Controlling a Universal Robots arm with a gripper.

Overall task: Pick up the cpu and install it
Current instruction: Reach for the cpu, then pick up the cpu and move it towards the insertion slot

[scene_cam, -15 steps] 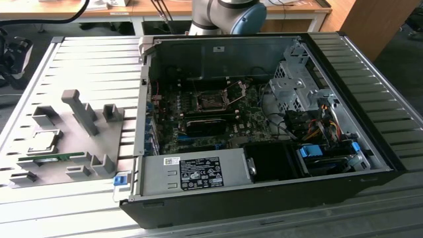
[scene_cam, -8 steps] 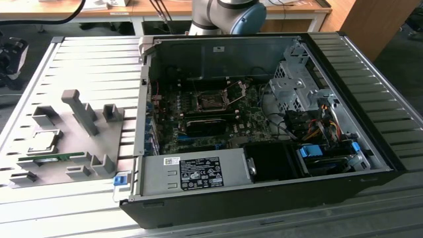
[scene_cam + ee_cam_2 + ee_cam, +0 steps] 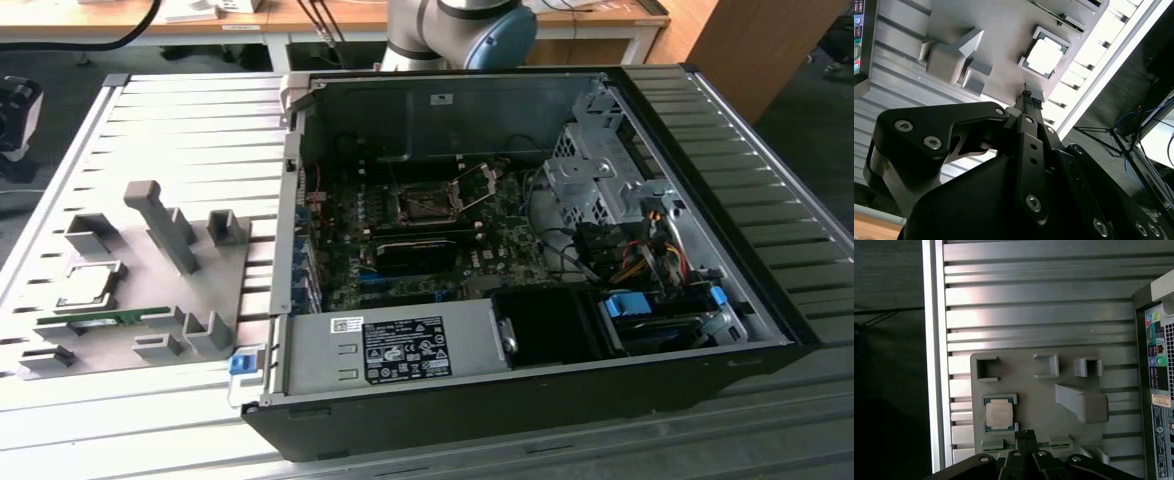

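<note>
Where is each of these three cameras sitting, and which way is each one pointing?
Exterior view: off the arm, high up, looking down slantwise into the open computer case, with the fixture plate at the exterior view's left; part of the arm shows beyond the case.
First wrist view: near the wrist, looking straight down on the cpu; the gripper pokes in.
Second wrist view: near the wrist, looking slantwise along the gripper toward the cpu.
Shared: all three show the cpu.
</note>
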